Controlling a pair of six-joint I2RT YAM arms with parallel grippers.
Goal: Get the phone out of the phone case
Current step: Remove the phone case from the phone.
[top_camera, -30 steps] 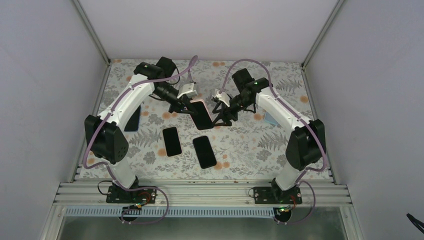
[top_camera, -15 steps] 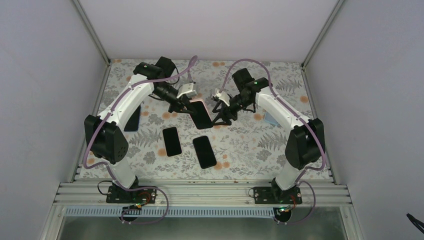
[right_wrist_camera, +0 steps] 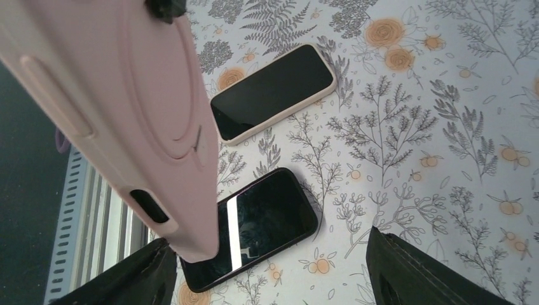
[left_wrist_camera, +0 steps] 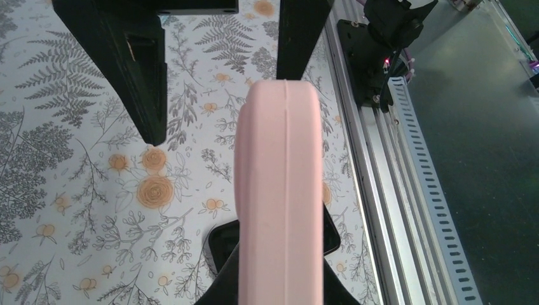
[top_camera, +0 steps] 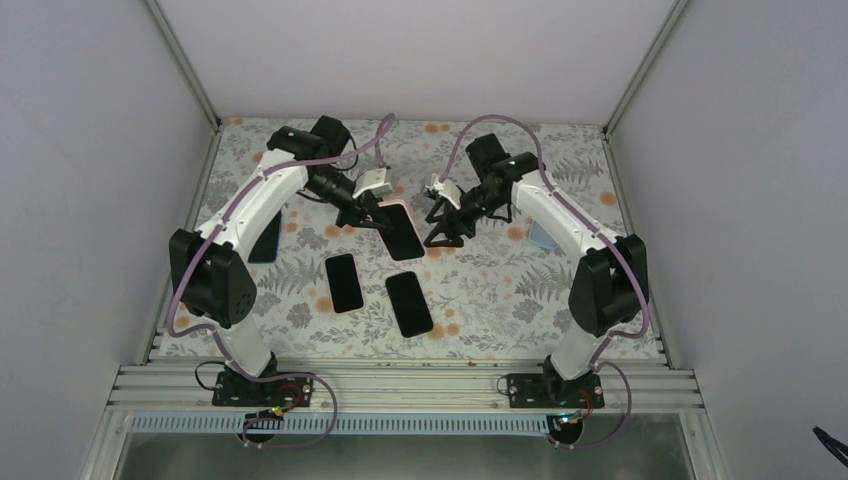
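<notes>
The left gripper [top_camera: 378, 214] is clamped on the pink phone case [top_camera: 398, 226] and holds it up in the air over the middle of the tabletop [top_camera: 500, 290]. The phone [top_camera: 404, 238] is inside the case. From the top you can see its dark screen with the pink rim around it.

In the left wrist view the thin pink side of the case runs up the middle of the picture. The black fingers [left_wrist_camera: 330, 236] press on it from both sides at the bottom.

The right gripper [top_camera: 441, 232] is just beside the case, across from the left gripper. Its two fingers are wide apart and hold nothing. I cannot tell for sure if one finger touches the case. In the right wrist view the back of the case fills the top left, with a round ring on it and a small dark hole near its end.

Two more phones lie flat on the tabletop, under the case and closer to the arm bases. One is a phone in a pale case [right_wrist_camera: 273, 89] and the other is a black phone [right_wrist_camera: 254, 222]. They lie near each other but do not touch. The tabletop has grey ferns and orange flowers on it
</notes>
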